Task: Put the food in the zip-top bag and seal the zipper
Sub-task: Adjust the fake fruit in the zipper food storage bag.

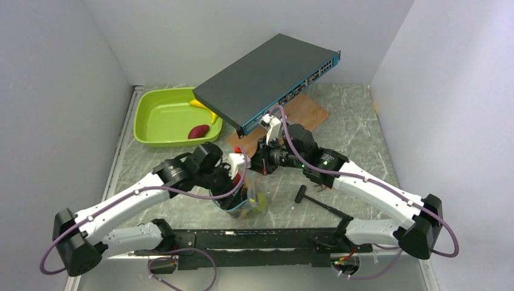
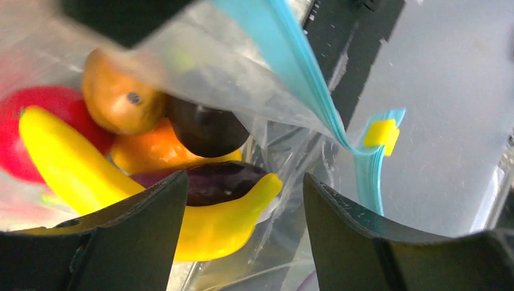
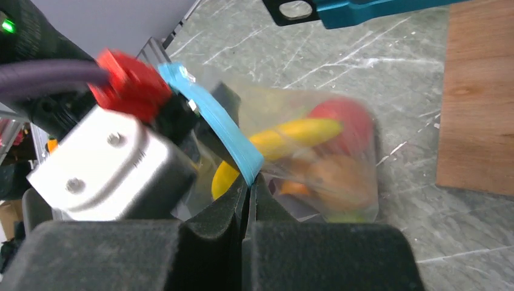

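Bag (image 3: 339, 182) is looking limp and slick, so I am pinching its zipper (image 3: 212, 115) in the right gripper (image 3: 250, 182), left gripper (image 2: 243, 182) gaping.

A robotics lab cell: plain white walls (image 1: 91, 66) box in a stone-patterned tabletop (image 1: 354, 130), two cabled robot arms (image 1: 376, 189) bolted to it, a rack-mount network switch (image 1: 260, 79) propped behind.
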`<act>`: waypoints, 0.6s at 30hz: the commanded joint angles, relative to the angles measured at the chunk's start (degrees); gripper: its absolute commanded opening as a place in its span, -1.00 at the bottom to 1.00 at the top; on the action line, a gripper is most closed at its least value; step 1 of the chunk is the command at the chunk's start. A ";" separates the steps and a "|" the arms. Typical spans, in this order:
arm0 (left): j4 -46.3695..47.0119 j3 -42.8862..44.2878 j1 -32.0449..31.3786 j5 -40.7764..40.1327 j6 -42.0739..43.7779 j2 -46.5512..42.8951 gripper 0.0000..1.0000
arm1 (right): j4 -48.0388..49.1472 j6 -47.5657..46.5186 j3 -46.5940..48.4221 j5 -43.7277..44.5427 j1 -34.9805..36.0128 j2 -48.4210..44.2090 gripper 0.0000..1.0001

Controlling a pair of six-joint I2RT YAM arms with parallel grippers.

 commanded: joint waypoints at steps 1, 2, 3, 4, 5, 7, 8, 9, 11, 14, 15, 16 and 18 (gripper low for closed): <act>-0.81 1.48 0.76 -11.48 -4.27 -6.90 0.48 | 3.24 0.53 1.73 -0.92 0.10 -2.19 -1.00; 0.05 1.20 0.78 -13.24 -4.92 -8.70 0.48 | 2.94 0.55 2.03 -1.07 0.17 -2.07 -1.00; 1.69 0.52 0.78 -14.84 -5.65 -11.75 0.48 | 2.72 0.51 2.23 -1.23 0.11 -1.99 -1.00; 3.44 -0.24 0.78 -15.15 -6.13 -14.07 0.48 | 2.49 0.62 2.55 -1.40 0.27 -1.75 -1.00; 5.90 -1.20 0.76 -13.72 -6.10 -16.12 0.45 | 2.23 0.70 2.88 -1.55 0.30 -1.67 -1.00; 11.41 -3.64 0.62 -10.38 -6.74 -20.11 0.40 | 1.82 0.80 3.51 -1.59 0.25 -1.29 -1.00; 14.08 -4.81 0.67 -9.36 -7.12 -21.64 0.40 | 1.68 0.89 3.82 -1.65 0.23 -1.09 -1.00; 15.64 -5.57 0.65 -8.48 -7.07 -22.90 0.39 | 1.51 0.90 4.15 -1.72 0.25 -0.74 -1.00; 16.69 -5.57 0.65 -8.13 -6.47 -24.29 0.43 | 0.95 0.99 4.99 -1.93 0.29 -0.01 -1.00; 14.92 -3.89 0.60 -8.99 -4.89 -24.35 0.49 | 0.89 1.58 5.53 -2.67 0.21 0.92 -1.00; 13.61 -2.90 0.60 -10.00 -4.77 -23.72 0.49 | 1.06 1.79 5.50 -3.02 0.21 1.16 -1.00; 12.35 -1.87 0.59 -11.91 -4.92 -22.97 0.50 | 1.08 1.92 5.61 -3.38 0.25 1.36 -1.00; 10.49 -0.38 0.58 -15.39 -6.95 -21.11 0.52 | 1.24 2.21 5.81 -3.96 0.22 2.03 -1.00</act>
